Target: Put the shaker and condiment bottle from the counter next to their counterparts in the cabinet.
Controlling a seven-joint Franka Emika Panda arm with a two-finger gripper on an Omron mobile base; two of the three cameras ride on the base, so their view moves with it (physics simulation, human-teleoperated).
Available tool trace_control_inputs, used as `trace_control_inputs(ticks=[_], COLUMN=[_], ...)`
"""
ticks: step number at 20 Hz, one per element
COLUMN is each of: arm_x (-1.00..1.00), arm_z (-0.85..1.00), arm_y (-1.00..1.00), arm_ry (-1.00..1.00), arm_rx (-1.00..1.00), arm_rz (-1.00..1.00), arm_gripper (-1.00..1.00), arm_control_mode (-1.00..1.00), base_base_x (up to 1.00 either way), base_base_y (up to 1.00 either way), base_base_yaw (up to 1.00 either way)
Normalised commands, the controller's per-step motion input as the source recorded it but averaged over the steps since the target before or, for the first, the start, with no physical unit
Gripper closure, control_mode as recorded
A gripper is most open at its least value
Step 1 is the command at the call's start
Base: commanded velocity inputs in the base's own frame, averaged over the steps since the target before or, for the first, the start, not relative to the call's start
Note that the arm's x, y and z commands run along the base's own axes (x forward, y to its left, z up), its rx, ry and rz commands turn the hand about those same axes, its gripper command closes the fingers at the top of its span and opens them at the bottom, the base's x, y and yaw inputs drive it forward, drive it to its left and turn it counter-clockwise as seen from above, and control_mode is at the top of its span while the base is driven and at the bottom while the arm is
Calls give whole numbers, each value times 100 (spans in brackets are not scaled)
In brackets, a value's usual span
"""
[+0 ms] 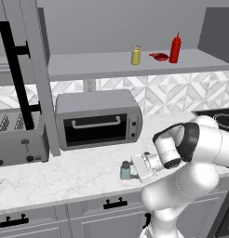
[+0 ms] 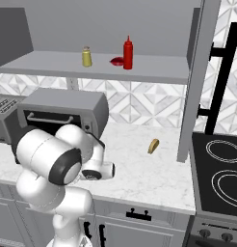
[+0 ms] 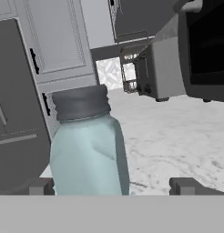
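The gripper (image 3: pixel 112 185) is spread wide open, its 2 dark blocky fingertips (image 3: pixel 40 185) standing apart on either side of the shaker (image 3: pixel 89 145); whether either touches it I cannot tell. Seen close from the hand, the shaker is a small translucent jar of pale blue-green with faceted shoulders and a ribbed dark grey cap, standing upright. From the left base view it sits on the table (image 1: pixel 65 179) near the front edge, just beside the white block of the hand.

The arm is folded low and tight: its thick white links bulge up from the base, a dark band rings the elbow joint, and the forearm turns sideways so the hand lies roughly level with the tabletop. The table itself is white-grey marble with faint veins, above grey drawers with short black handles.

Behind the shaker stands a boxy silver toaster oven (image 1: pixel 97 118) with a dark glass door and a bar handle, and to its left a slotted toaster (image 1: pixel 18 137).

Up on the flat grey shelf of the cabinet (image 1: pixel 88 65) stand 3 things: a small yellow shaker (image 1: pixel 136 55) with a silver cap, a low flat red dish (image 1: pixel 158 56), and just beside it the slim red bottle (image 1: pixel 175 48) with a pointed nozzle. The cabinet door (image 1: pixel 28 69) hangs open, tall and grey, with a long black bar handle.
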Motion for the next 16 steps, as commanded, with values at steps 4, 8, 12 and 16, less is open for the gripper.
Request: trace_control_inputs(ticks=[4,8,12,16], arm_x=[-52,-43,10,-12], arm_z=[-51,-57,-34,32], arm_y=[78,82,26,2], arm_ry=[35,37,32,15], arm_rx=[11,5,0,1], arm_rz=[-8,-7,1,0], arm_gripper=[-100,100,100,100], arm_control_mode=[-100,-100,-100,-100], base_base_x=[0,0,0,0], base_base_y=[0,0,0,0], base_base_yaw=[0,0,0,0])
